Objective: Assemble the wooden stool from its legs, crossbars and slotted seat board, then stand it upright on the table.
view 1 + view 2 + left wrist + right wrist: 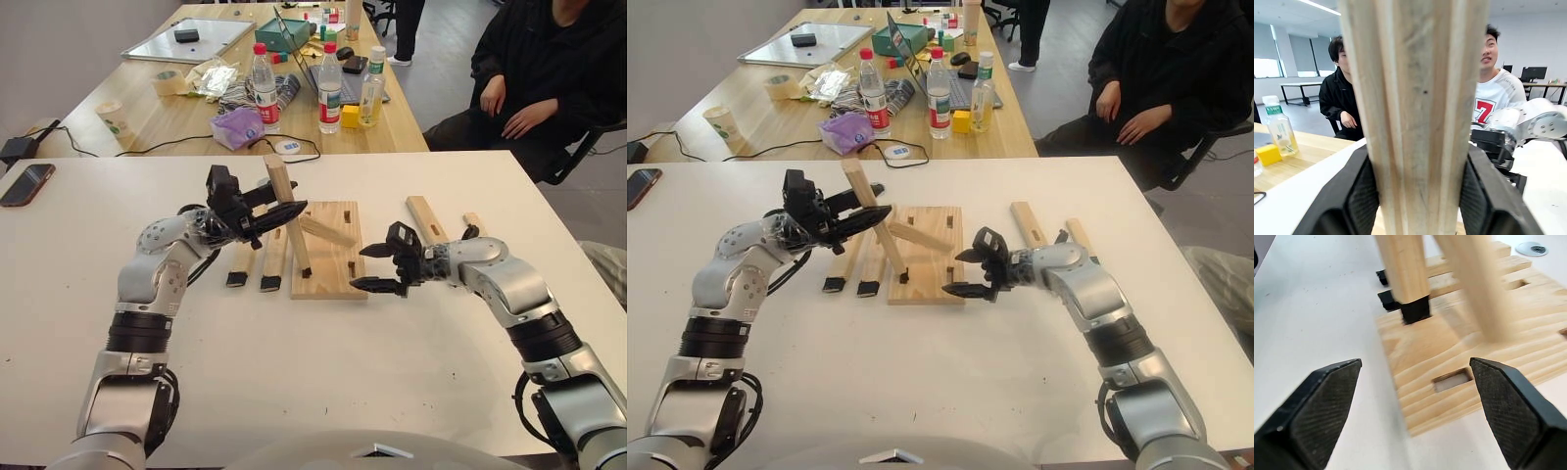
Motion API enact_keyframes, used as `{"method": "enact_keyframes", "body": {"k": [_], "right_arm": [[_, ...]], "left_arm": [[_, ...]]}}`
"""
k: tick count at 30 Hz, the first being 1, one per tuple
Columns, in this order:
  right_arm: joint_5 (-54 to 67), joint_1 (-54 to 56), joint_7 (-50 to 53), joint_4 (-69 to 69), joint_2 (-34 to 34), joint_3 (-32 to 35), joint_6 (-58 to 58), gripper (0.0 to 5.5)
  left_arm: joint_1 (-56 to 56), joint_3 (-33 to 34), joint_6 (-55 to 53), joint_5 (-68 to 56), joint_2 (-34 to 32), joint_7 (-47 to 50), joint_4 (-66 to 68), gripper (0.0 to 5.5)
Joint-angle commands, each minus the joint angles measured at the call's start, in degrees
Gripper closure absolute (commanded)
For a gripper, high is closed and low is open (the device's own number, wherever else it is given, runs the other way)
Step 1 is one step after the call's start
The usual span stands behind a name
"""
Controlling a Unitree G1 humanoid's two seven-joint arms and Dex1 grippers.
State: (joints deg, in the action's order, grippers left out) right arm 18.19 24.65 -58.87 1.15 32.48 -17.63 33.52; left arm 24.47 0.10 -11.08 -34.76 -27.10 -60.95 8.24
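The slotted seat board (333,262) lies flat on the white table. My left gripper (279,208) is shut on a wooden leg (290,220), which slants with its black-capped end resting on the board; the leg (1415,117) sits between the black pads (1352,196). A crossbar (328,231) sticks out from this leg over the board. Two more legs (259,259) lie side by side just left of the board. My right gripper (361,267) is open at the board's near right corner, jaws wide around the board's edge (1459,352) near a slot (1452,379). Further wooden pieces (426,217) lie behind the right arm.
A phone (26,183) lies at the white table's far left edge. Behind stands a wooden table (167,117) with bottles (330,73), a laptop and clutter. A seated person (549,69) is at the back right. The near half of the white table (323,382) is bare.
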Motion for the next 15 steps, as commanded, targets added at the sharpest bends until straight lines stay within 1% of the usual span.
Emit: {"method": "enact_keyframes", "body": {"k": [1,5,9,12,15], "right_arm": [[-1.0,2.2,-1.5,1.7,1.9,1.0,0.4,1.41],[-1.3,3.8,-2.5,3.8,2.2,2.1,0.6,1.41],[-1.8,4.0,-2.3,4.2,1.5,2.1,0.5,1.41],[-2.7,3.8,-1.9,4.3,1.0,1.4,-0.5,1.41],[-3.0,3.7,-2.1,3.9,0.8,1.4,-0.3,1.41]], "left_arm": [[-1.8,-2.1,0.4,4.0,-1.1,-2.9,2.2,3.49],[-2.3,-3.0,-1.7,3.4,-2.8,-6.9,2.0,3.49],[-1.7,-3.4,-1.6,4.1,-4.5,-10.1,4.0,3.49],[-1.5,-6.0,-1.7,5.7,-6.9,-15.0,5.3,3.49],[-0.8,-10.1,-1.0,8.4,-9.0,-20.3,6.9,3.49]]}}
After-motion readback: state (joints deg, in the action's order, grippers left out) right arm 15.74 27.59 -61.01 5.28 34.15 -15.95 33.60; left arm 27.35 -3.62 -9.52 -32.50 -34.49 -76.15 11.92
